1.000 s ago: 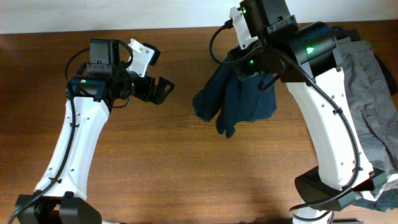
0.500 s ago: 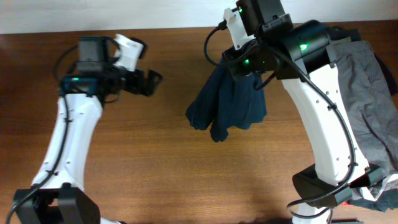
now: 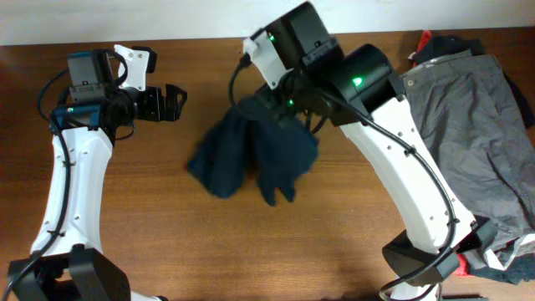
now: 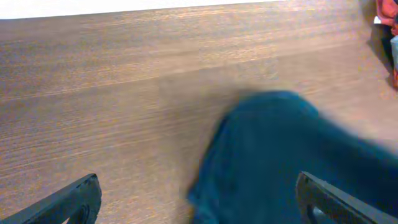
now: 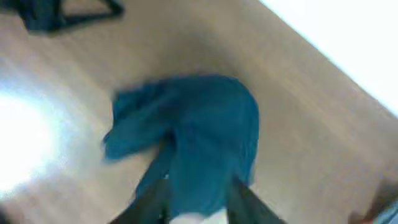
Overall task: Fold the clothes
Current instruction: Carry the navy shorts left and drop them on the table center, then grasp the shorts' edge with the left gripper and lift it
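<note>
A: Jaws first. Right gripper (image 5: 196, 205)?
B: Opening, letting go of a bunched fold of the dark navy-blue cotton shorts (image 3: 251, 150). The right wrist view shows the two fingers (image 5: 152, 202) apart, with the cloth coming free of them.
A: Left gripper (image 3: 170, 102)?
B: Jaws spread wide, nothing in them. It hovers over the brown wooden table (image 3: 167, 242) on the far-left side, aimed right at the shorts. In the left wrist view the cloth lies just ahead, apart from both fingers.
A: Why a one-arm release?
B: My read: the right arm brings the shorts to free table mid-scene, where there's room to spread them. The left is open, ready to take an edge.
A: Where's the garment exactly?
B: Centre of the table, slightly far. The top is lifted under the right wrist and the lower part appears to rest on the wood. It's well apart from the grey fabric trousers (image 3: 468, 117) on the right and the red and black garments (image 3: 425, 42) at the far-right edge.
A: Orientation?
B: Crumpled, not flat. The long axis is diagonal, from the right jaws at far-right down to near-left. Two lobes come off it, one pointing near-left, one near. Probably the legs, which would put the waist at the jaws, but with the blur I cannot tell.
A: Progress?
B: No fold made yet. It needs laying flat first.
</note>
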You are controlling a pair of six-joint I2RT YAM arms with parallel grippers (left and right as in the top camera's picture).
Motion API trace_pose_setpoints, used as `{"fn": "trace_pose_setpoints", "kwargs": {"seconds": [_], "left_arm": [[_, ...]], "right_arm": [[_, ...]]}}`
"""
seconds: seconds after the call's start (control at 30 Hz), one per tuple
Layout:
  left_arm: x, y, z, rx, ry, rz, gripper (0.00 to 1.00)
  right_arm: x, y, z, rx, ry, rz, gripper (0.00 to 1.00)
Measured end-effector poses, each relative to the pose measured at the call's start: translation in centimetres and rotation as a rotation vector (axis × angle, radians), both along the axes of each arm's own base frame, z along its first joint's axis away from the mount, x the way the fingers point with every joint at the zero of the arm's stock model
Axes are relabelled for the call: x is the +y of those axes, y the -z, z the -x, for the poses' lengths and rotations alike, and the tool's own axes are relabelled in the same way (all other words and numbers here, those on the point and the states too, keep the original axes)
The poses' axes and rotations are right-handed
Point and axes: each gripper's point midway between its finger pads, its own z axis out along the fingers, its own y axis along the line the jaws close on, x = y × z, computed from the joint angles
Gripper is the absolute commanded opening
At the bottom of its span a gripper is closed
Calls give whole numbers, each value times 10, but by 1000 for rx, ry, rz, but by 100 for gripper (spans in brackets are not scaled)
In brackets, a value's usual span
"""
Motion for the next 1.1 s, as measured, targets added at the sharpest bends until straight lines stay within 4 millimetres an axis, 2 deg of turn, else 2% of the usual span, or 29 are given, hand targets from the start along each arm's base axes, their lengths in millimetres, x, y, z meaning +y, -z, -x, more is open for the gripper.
{"fn": "trace_pose_setpoints", "kwargs": {"seconds": [0.07, 0.1, 0.17, 0.27, 0.5, 0.6, 0.7, 0.8, 0.87, 1.0, 1.1], "left_arm": [[0, 0, 0, 0, 0, 0, 99], [0, 0, 0, -1, 0, 0, 99], [0, 1, 0, 3, 1, 0, 99], [0, 10, -1, 29, 1, 3, 99], [-2, 66, 9, 221, 3, 24, 99], [-3, 93, 15, 315, 4, 33, 95], [-3, 118, 23, 404, 1, 28, 91], [-4, 133, 31, 464, -3, -9, 89], [-6, 137, 35, 486, -2, -50, 81], [-20, 150, 40, 516, 31, -134, 71], [-33, 171, 48, 572, 65, -209, 67]], "right_arm": [[-11, 26, 5, 78, 12, 62, 46], [-22, 50, 7, 145, 37, 107, 47], [-36, 74, 5, 214, 76, 147, 47], [-59, 95, -1, 276, 144, 173, 50], [-113, 97, -26, 301, 303, 140, 57], [-126, 97, -31, 304, 336, 133, 60], [-133, 96, -34, 303, 355, 125, 62], [-136, 96, -36, 299, 361, 121, 63], [-135, 96, -37, 295, 362, 116, 63], [-134, 95, -40, 287, 361, 109, 64], [-134, 95, -39, 288, 360, 107, 64]]}}
